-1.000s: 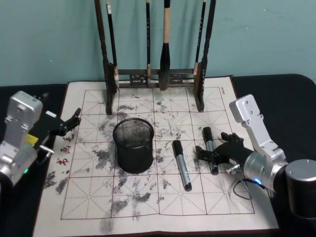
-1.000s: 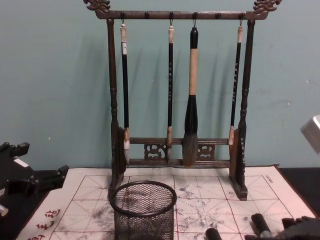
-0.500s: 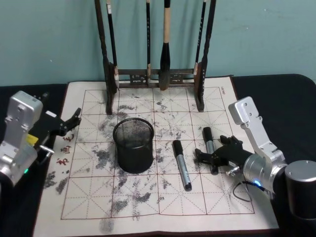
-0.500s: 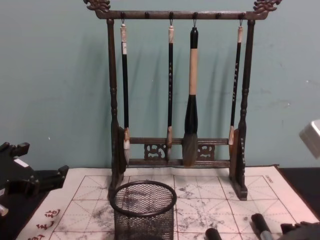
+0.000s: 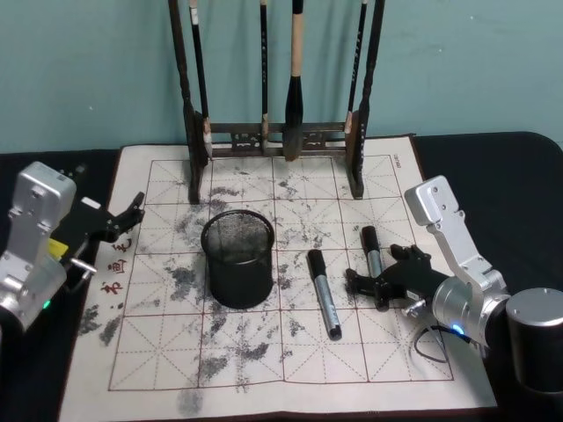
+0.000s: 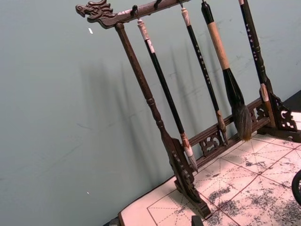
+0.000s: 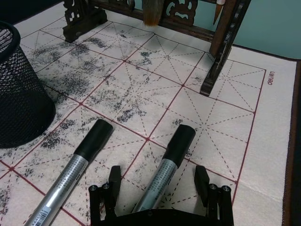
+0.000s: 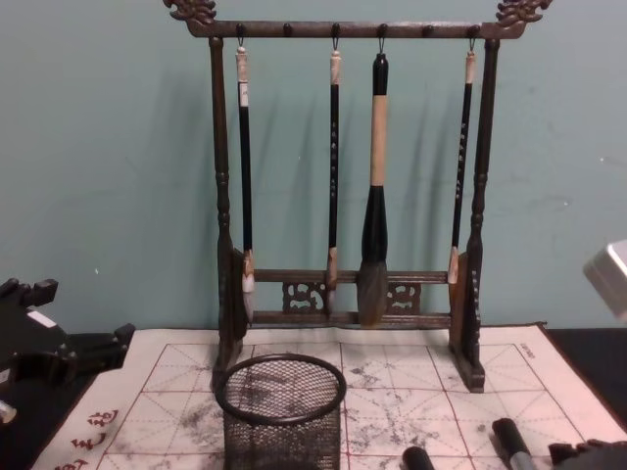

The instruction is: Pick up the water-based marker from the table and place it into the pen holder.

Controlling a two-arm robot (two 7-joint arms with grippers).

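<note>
Two grey water-based markers with black caps lie on the ink-stained practice mat. One marker [image 5: 323, 293] lies beside the black mesh pen holder [image 5: 237, 257], which stands upright. The other marker [image 5: 369, 242] [image 7: 164, 165] lies between the fingers of my right gripper [image 5: 376, 274] [image 7: 158, 181]. This gripper is open and low over the mat, with one finger [image 7: 114, 178] on each side of the barrel and neither touching it. My left gripper [image 5: 123, 220] is open and idle at the mat's left edge, holding nothing.
A tall dark wooden brush rack [image 5: 277, 132] [image 8: 343, 196] with several hanging calligraphy brushes stands at the back of the mat. The gridded mat [image 5: 158, 352] lies on a black table. The pen holder's rim [image 8: 281, 387] faces up with free room above it.
My right gripper has crept slightly left and lower over the right-hand marker. The markers, pen holder and left arm have not moved.
</note>
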